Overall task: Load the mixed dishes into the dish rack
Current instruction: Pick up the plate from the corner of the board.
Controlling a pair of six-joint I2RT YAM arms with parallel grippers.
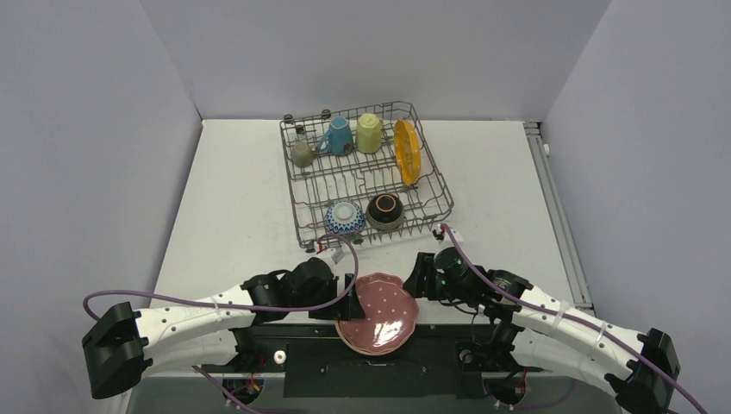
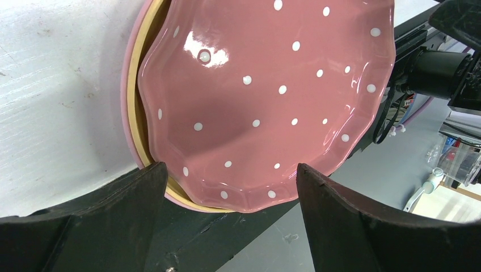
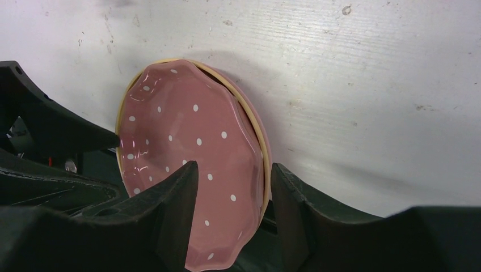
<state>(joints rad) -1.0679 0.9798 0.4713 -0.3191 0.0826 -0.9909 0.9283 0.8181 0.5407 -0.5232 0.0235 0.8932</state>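
black left gripper [image 2: 230, 165]: fingers spread wide, standing either side of the stack's rim at the bottom of the left wrist view.
black right gripper [image 3: 235, 164]: jaws partly apart, astride the stack's rim at the lower middle of the right wrist view; whether they press on it i cannot tell.
dark pink plate [image 2: 266, 96]: scalloped, white-dotted, glossy, top of the stack, lying a little askew on the plates below.
yellow plate [image 2: 153, 17]: directly beneath it, only a strip of rim showing.
light pink plate [image 2: 126, 85]: bottom of the stack, a thin edge showing.
stack: bottom centre of the top view, between the two grippers, hanging over the near edge of the white table [image 1: 233, 198].
dish rack [image 1: 362, 177]: upper centre of the top view, well apart from the stack.
orange plate [image 1: 407, 151]: on edge at the rack's right side.
grey mug [image 1: 302, 153], blue mug [image 1: 336, 136], pale-yellow mug [image 1: 369, 132]: in a row along the rack's upper side.
blue-white patterned bowl [image 1: 344, 217], dark brown bowl [image 1: 384, 210]: side by side at the rack's lower edge.
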